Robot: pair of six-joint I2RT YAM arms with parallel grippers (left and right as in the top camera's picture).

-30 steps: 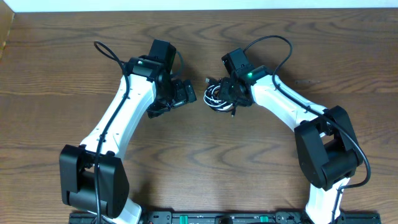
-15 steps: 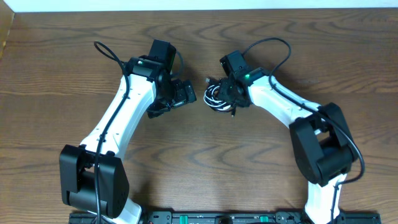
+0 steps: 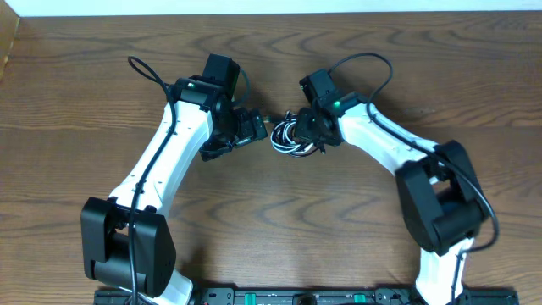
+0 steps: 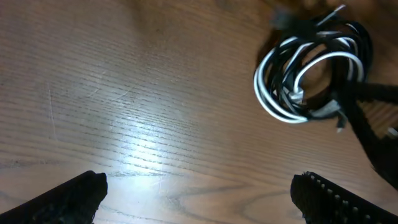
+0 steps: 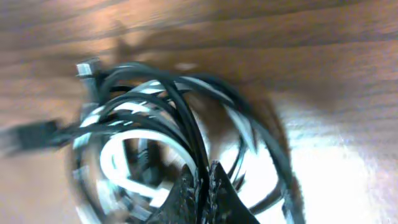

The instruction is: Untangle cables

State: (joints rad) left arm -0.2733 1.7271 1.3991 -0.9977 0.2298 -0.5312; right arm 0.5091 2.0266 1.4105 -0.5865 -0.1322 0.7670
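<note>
The cables (image 3: 288,135) are a small knot of black and white cords lying on the table between the two arms. They show at the upper right of the left wrist view (image 4: 311,78) and fill the right wrist view (image 5: 155,124). My right gripper (image 3: 312,134) is shut on a black cord of the knot (image 5: 202,180). My left gripper (image 3: 254,129) is open and empty, just left of the knot, its fingertips wide apart (image 4: 199,196).
The brown wooden table (image 3: 271,237) stretches all round the arms. A thick black wire loops from each arm at the back, the left one (image 3: 144,72) and the right one (image 3: 377,59).
My right gripper has dragged the knot a little to the left, toward my left gripper. The left arm has stayed in place.
</note>
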